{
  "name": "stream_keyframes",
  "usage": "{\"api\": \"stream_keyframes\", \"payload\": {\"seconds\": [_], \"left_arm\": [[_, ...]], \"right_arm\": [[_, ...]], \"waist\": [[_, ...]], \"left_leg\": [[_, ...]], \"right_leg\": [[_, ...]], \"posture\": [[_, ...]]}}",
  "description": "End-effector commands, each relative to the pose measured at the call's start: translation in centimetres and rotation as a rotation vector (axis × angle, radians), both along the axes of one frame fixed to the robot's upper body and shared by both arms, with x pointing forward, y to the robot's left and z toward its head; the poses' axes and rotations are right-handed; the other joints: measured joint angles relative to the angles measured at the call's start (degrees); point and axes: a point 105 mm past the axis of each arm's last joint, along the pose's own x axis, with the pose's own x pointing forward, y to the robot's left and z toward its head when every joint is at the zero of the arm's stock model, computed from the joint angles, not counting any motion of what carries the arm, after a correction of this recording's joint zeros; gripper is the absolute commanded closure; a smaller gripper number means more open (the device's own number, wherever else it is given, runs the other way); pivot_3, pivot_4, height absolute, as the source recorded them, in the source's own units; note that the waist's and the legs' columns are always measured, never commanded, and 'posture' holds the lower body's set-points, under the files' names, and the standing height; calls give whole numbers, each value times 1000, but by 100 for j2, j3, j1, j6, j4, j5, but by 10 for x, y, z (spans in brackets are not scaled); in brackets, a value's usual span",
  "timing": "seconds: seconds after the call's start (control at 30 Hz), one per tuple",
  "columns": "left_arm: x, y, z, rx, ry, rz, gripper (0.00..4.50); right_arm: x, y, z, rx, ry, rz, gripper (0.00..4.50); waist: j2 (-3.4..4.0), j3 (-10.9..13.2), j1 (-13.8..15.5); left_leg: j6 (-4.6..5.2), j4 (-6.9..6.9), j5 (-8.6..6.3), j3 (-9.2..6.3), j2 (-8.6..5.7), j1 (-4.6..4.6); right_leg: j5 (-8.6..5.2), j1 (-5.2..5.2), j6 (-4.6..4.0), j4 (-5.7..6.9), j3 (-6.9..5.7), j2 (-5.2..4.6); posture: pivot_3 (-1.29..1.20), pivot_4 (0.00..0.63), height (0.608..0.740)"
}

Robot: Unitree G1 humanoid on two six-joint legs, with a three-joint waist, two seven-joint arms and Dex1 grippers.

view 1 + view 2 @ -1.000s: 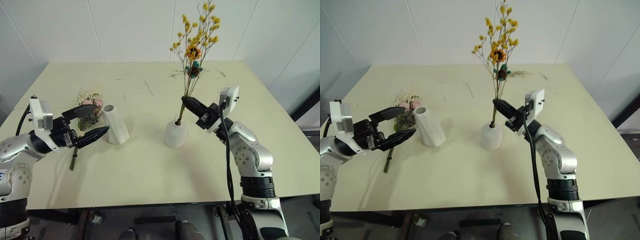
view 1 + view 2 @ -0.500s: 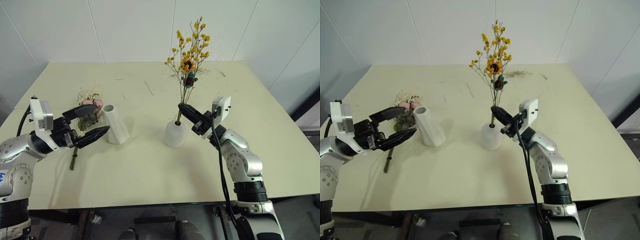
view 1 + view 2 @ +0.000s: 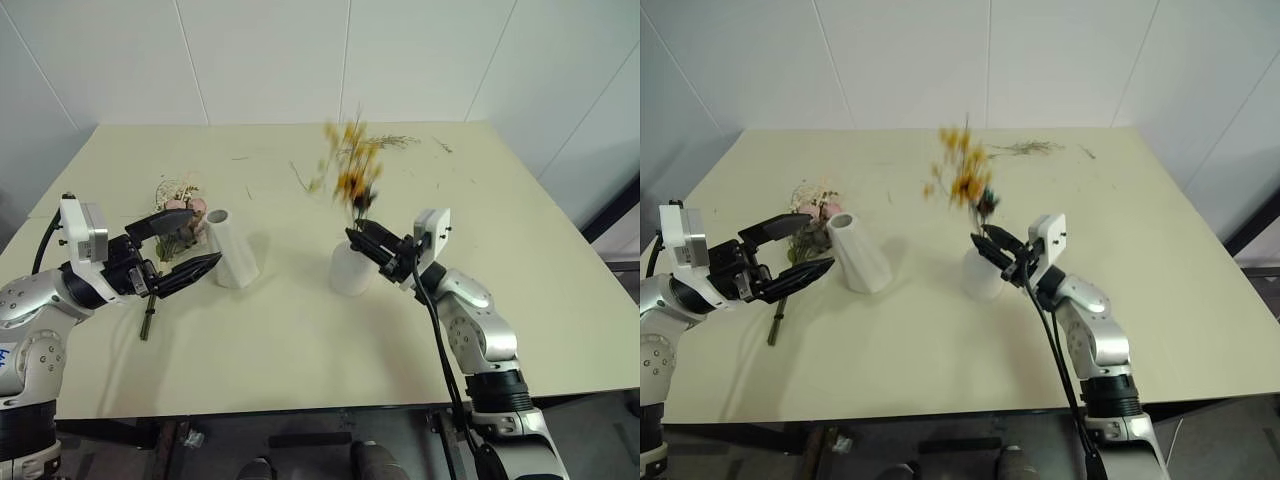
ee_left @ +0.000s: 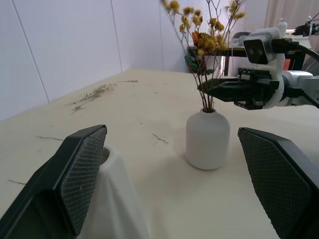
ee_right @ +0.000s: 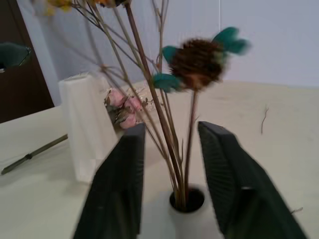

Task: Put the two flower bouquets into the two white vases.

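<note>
The thin yellow bouquet (image 3: 348, 170) stands with its stems in the short rounded white vase (image 3: 349, 268), its blossoms blurred and leaning left. My right gripper (image 3: 362, 238) is just above the vase's neck, open, with the stems (image 5: 167, 129) loose between its fingers (image 5: 124, 174). To the left, the taller faceted white vase (image 3: 232, 249) stands with nothing in it. The pink rose bouquet (image 3: 178, 213) lies on the table behind and beside it, its stem (image 3: 148, 322) pointing toward the front edge. Held over that stem, left of the tall vase, my left gripper (image 3: 183, 246) is open.
Loose dried twigs (image 3: 388, 142) and small bits lie near the far edge of the pale table (image 3: 300, 350). A white wall runs behind the table. Bare tabletop stretches in front of both vases and off to the right.
My right gripper has come down with the yellow bouquet, whose stems have sunk into the short vase, and its fingers have opened off the stems. The left arm has kept still.
</note>
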Motion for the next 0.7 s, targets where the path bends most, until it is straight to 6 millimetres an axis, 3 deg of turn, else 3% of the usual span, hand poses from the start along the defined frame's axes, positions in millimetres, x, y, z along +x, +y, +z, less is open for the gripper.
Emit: {"api": "stream_keyframes", "payload": {"seconds": [0.03, 0.13, 0.23, 0.37, 0.43, 0.53, 0.57, 0.7], "left_arm": [[-6, 7, 11, 15, -50, 25, 0], [-6, 11, 11, 26, -46, 42, 0], [-6, 16, 12, 39, -39, 62, 0], [0, 42, 12, 124, 107, 178, 0], [1, 54, 12, 158, 169, 227, 0], [9, 96, -6, 321, 432, 479, 0], [10, 105, -6, 301, 489, 529, 0], [13, 118, -9, 273, 579, 585, 0]], "right_arm": [[-12, -11, 24, -55, -133, 1, 1346], [-13, -24, 23, -115, -131, -19, 331], [-13, -38, 25, -145, -124, -44, 331], [-23, -82, 40, -328, -130, -31, 331], [-30, -84, 48, -363, -130, 11, 331], [-45, -84, 57, -428, -99, 120, 331], [-48, -86, 55, -464, -90, 142, 331], [-52, -88, 47, -525, -61, 175, 331]], "waist": [[0, 0, 6], [-1, -1, 9], [-1, -1, 11], [4, 8, 23], [4, 8, 24], [0, 9, -37], [1, 10, -43], [2, 11, -13]], "left_leg": [[0, 1, 0, 0, 0, 0], [0, 2, 0, 0, 0, 1], [0, 1, 0, 0, 0, 1], [0, 1, 0, 1, -1, -2], [5, 1, -3, 1, -2, -3], [12, 0, -7, 1, 3, 3], [13, -4, -8, 4, 6, 7], [14, -5, -9, 7, 6, 8]], "right_leg": [[0, 0, 0, 1, 0, 0], [0, 1, -1, 0, 0, 0], [-2, 1, -3, 0, 0, 0], [-2, 0, -3, -7, 0, 0], [-3, 0, -4, -10, 0, 0], [-12, 2, -8, -6, 0, 3], [-14, 1, -12, -7, 2, 8], [-32, 1, -36, -8, 2, 7]], "posture": [[0, 150, 740], [0, 150, 740], [0, 150, 740], [0, 150, 740], [0, 150, 740], [0, 150, 740], [0, 150, 740], [0, 150, 740]]}}
